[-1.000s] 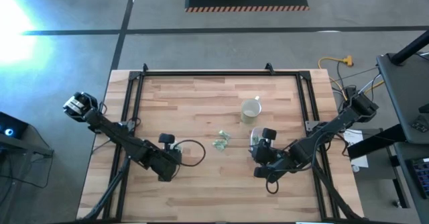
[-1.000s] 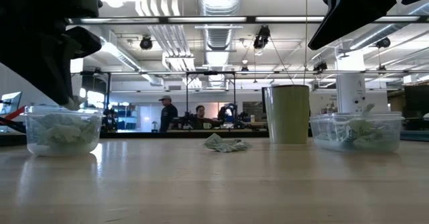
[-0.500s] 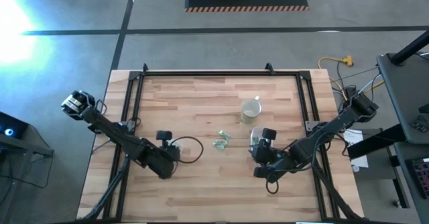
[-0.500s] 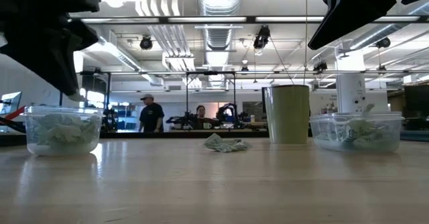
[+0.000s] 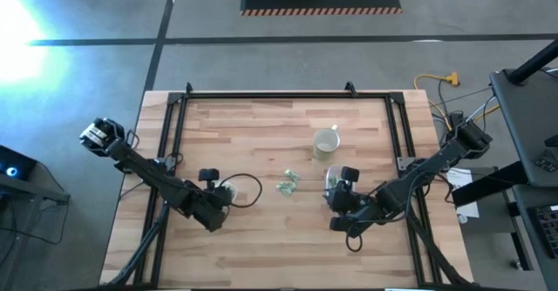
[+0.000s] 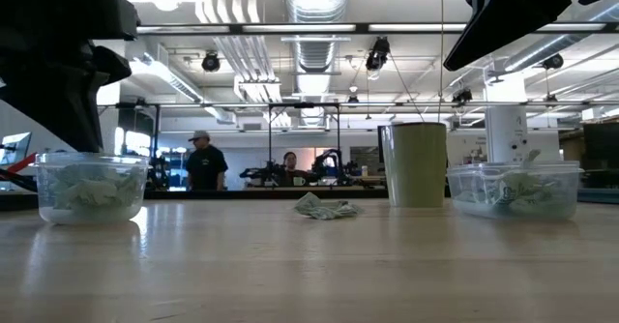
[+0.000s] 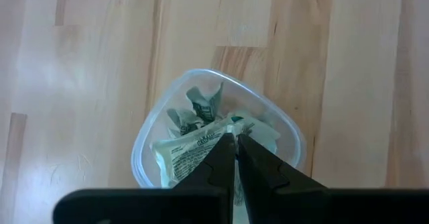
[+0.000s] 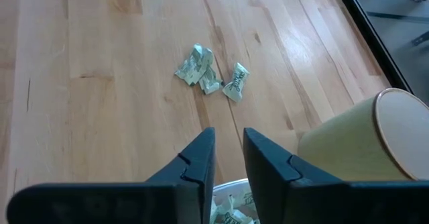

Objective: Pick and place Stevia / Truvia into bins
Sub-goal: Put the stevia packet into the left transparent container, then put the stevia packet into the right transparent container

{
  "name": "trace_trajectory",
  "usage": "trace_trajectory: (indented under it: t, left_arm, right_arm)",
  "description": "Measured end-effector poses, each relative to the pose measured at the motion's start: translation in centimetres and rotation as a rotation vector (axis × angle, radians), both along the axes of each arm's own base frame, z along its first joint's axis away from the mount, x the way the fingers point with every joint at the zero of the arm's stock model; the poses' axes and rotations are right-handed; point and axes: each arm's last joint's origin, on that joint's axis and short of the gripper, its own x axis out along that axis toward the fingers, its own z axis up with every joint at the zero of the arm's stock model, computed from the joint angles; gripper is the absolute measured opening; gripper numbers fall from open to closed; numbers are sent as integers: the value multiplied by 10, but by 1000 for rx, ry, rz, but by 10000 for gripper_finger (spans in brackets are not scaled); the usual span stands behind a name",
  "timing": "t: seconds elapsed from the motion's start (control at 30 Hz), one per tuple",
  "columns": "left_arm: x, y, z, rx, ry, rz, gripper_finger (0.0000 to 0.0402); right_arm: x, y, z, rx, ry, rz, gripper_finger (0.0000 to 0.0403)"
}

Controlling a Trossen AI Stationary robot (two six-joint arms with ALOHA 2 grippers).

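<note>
A small heap of pale green and white Stevia packets [image 5: 288, 184] lies on the wood near the table's middle, also in the right wrist view [image 8: 209, 72]. The round clear bin [image 7: 155, 127] at the left holds several packets. My left gripper [image 7: 236, 139] hangs shut just above it, with a packet between its fingers. The wider rounded-rectangular bin [image 6: 513, 190] at the right also holds packets. My right gripper [image 8: 228, 141] hovers over its edge, open by a narrow gap with bare wood showing through, pointing toward the heap.
A cream mug [image 5: 325, 142] stands upright just beyond the right bin, close to my right gripper. Black frame rails [image 5: 179, 143] run along the table's left, right and far sides. The small heap of packets lies between the two bins. People [image 6: 203, 163] move in the room behind.
My left gripper has drawn back a little toward the table's left edge above the round bin and has turned slightly; in the low view its fingers stand about as high as before over the bin's rim. It stays shut. My right arm has kept still.
</note>
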Motion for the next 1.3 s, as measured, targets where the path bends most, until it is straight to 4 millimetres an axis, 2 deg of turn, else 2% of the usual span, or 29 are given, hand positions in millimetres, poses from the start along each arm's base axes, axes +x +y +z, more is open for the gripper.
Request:
trace_trajectory:
  t: [0.13, 0.47, 0.6, 0.73, 0.93, 1.17, 1.3]
  left_arm:
    - [0, 0, -1, -3, -6, 0, 15]
    - [3, 0, -1, 17, -53, 11, 124]
    - [-1, 2, 2, 43, -15, 10, 149]
    - [-1, 3, 18, 61, -29, 39, 150]
    - [2, 2, 48, 161, -239, 77, 142]
    - [0, 5, 48, 238, -277, 97, 141]
    - [-1, 6, 44, 252, -261, 85, 141]
  right_arm:
    - [0, 0, 0, 0, -1, 0, 72]
    - [0, 0, 0, 1, -2, 0, 64]
    - [0, 0, 0, 2, -4, -1, 65]
    - [1, 0, 0, 5, -7, 0, 70]
    - [5, 3, -3, 18, -61, 36, 82]
    - [16, 7, -11, 1, -165, 206, 101]
    - [23, 1, -17, 40, -233, 301, 111]
